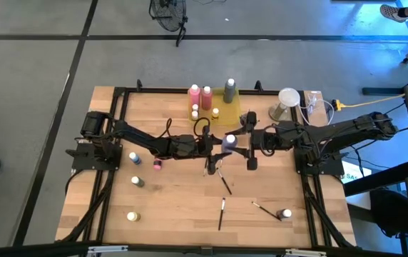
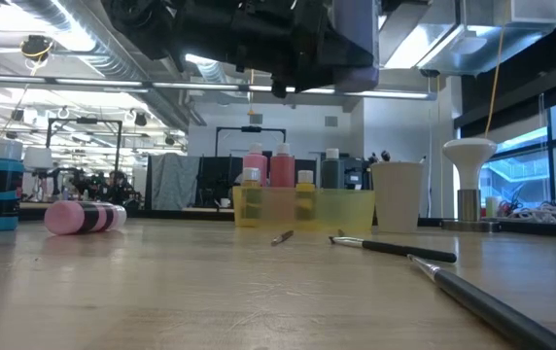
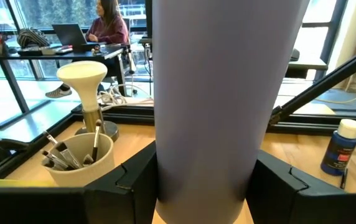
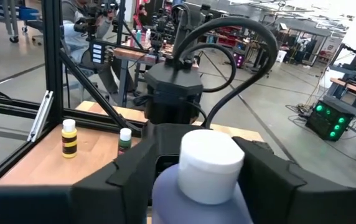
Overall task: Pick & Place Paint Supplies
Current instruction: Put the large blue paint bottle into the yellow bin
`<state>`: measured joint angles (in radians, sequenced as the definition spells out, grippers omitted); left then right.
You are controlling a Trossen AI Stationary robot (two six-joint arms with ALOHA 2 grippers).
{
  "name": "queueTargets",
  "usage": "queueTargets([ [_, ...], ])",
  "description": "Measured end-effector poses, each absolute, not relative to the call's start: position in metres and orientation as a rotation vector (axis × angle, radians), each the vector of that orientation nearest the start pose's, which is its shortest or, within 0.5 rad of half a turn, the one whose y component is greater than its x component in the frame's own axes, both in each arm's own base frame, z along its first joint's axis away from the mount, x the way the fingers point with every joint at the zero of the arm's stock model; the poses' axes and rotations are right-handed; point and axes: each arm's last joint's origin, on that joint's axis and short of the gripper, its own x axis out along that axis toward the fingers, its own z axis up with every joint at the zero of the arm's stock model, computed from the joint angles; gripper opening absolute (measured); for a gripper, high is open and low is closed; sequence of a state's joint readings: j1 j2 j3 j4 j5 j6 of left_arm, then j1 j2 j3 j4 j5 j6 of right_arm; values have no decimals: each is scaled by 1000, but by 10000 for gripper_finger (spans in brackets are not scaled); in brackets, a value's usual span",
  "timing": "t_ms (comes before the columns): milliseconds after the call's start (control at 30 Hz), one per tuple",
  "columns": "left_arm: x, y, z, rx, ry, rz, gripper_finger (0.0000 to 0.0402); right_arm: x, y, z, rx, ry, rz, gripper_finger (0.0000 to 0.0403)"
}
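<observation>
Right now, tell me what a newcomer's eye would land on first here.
Mid-table, the left gripper and right gripper meet around one purple bottle with a white cap. Behind them, the yellow tray holds pink and grey bottles. Loose paintbrushes lie on the near boards.

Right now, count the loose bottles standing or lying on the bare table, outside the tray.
5. Four on the left: blue bottle, pink bottle lying down, dark bottle, yellow bottle. One on the right: white-capped bottle. More may be hidden.
</observation>
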<state>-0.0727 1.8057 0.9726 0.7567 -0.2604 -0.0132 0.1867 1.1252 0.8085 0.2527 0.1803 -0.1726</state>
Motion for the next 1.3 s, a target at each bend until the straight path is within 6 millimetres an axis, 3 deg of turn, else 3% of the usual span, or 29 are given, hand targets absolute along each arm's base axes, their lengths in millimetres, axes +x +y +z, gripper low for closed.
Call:
queueTargets([
  [267,386,-21,212,4,77,188,186,250,42,317,-172,61,7,121],
  [533,385,-24,212,18,79,185,192,250,42,316,-174,67,12,120],
  [900,383,-32,212,118,91,369,253,250,40,314,-191,89,-3,120],
  [1300,378,-49,213,339,143,464,258,249,36,311,-190,129,-64,120],
])
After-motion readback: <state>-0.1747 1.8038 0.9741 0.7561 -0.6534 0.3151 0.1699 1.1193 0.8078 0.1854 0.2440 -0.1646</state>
